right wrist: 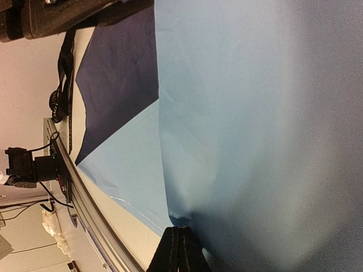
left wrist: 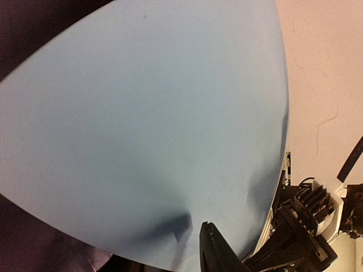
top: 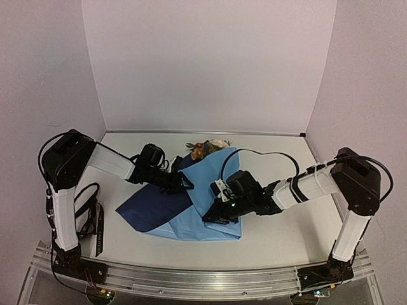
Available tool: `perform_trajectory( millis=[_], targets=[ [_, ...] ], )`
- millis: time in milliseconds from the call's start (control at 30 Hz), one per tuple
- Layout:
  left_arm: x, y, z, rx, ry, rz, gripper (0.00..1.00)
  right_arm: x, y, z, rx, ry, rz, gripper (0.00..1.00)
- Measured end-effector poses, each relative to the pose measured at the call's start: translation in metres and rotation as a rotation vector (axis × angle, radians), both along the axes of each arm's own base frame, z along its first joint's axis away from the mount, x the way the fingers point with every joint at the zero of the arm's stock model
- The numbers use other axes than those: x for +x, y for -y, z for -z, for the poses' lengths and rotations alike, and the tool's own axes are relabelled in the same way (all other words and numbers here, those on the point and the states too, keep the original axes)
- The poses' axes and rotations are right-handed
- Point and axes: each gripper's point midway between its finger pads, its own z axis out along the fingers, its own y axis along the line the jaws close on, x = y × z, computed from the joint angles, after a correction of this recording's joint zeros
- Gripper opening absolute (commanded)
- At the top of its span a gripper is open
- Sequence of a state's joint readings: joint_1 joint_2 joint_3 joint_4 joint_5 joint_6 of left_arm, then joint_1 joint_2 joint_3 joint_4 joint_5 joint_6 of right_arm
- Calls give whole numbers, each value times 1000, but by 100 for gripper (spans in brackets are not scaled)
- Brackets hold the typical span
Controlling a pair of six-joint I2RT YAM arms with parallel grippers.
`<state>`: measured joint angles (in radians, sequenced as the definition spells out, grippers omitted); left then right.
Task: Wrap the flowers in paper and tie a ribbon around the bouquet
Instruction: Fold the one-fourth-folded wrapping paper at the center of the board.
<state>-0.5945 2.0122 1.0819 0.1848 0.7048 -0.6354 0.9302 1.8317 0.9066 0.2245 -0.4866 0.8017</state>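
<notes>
Top external view: one large sheet of paper lies mid-surface, its light blue face folded across the middle and its navy face showing to the left. One small bunch of flowers peeks out from the fold's far end, cream and orange-red blooms just clear of the edge. One black ribbon lies well apart on the pale surface, beside the left arm's base.

Two arms work the sheet. The left arm brings the left jaws to the fold's left edge, where blue meets navy. Its wrist view is filled with blue paper and shows one finger clearly and the other only in part, so whether the left jaws are gripping cannot be told. The right arm sets the right jaws low on the blue flap; in the right wrist view they are pressed together at the paper's near edge, with nothing visibly caught between them.

The paper looks thin, light and easily creased, likely to spring back unless pinned, and is best pinched at an edge or corner. The blooms appear fragile, so any hold belongs on the stems or through the wrap. The ribbon seems limp and flat, and would be easiest to lift by one end.
</notes>
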Motion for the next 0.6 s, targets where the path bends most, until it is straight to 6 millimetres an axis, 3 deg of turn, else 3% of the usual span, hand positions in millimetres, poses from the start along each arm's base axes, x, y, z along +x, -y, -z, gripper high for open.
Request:
perform_trajectory(
  millis=[33,133,300,400,600],
  targets=[
    [3,2,-2,-4,6,0,14,0,0,0,1,-2,-1,0],
    [9,6,-5,-14,30,6,1,-1,0,0,2,-7,-1,0],
    [10,7,-5,-13,31,5,0,-1,1,0,-3,-11,3,2],
    [10,7,-5,-13,31,5,0,-3,5,-3,-10,-7,4,22],
    [12,6,-5,-7,36,-4,0,-12,25,-22,-16,40,9,37]
  ],
)
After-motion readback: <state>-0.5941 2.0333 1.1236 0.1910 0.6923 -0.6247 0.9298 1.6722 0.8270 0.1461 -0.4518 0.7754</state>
